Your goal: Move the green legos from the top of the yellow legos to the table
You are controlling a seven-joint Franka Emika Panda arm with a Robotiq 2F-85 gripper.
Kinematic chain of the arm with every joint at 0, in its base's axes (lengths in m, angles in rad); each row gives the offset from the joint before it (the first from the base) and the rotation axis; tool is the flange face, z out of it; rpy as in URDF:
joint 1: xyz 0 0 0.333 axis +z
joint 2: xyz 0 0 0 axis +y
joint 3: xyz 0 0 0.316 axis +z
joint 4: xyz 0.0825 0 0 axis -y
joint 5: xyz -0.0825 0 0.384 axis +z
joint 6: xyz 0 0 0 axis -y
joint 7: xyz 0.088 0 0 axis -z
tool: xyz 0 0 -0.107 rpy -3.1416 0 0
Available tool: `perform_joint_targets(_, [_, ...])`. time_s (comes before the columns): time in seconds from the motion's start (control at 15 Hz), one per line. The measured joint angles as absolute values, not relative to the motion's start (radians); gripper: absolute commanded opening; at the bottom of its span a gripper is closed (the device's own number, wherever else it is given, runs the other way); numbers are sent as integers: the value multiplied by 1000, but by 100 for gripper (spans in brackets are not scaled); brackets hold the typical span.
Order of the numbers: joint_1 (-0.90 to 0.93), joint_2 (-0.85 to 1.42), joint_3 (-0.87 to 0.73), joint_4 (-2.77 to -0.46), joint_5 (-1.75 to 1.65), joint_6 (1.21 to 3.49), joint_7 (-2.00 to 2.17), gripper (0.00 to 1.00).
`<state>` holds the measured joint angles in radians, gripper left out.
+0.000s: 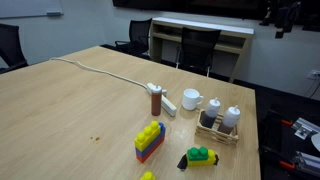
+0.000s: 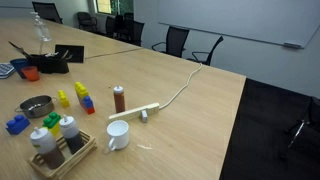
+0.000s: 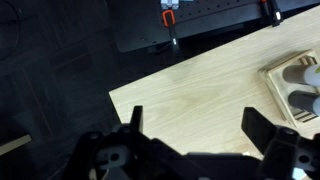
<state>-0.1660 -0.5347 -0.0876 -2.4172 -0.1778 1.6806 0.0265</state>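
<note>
The green legos [image 1: 201,154] sit on top of the low yellow legos [image 1: 197,162], which have a dark piece at each end, near the edge of the table [image 1: 60,110]. In the other exterior view the green legos [image 2: 50,120] peek out behind the shaker tray. My gripper [image 3: 197,125] is open and empty, high above a corner of the table [image 3: 200,90]. No legos show in the wrist view. In an exterior view the gripper [image 1: 283,18] hangs far up at the back, well away from the legos.
A wooden tray with two shakers [image 1: 220,128] [image 3: 295,85], a white mug [image 1: 191,100], a brown bottle [image 1: 156,101] and a power strip with cable [image 1: 162,98] stand nearby. There is also a yellow-blue-red brick stack [image 1: 150,140], a metal bowl [image 2: 37,105] and blue bricks [image 2: 15,125].
</note>
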Motion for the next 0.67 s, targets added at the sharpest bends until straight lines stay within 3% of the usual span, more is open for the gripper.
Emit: perform_joint_targets(0.67, [-38, -596, -7, -2528, -176, 1854, 26, 100])
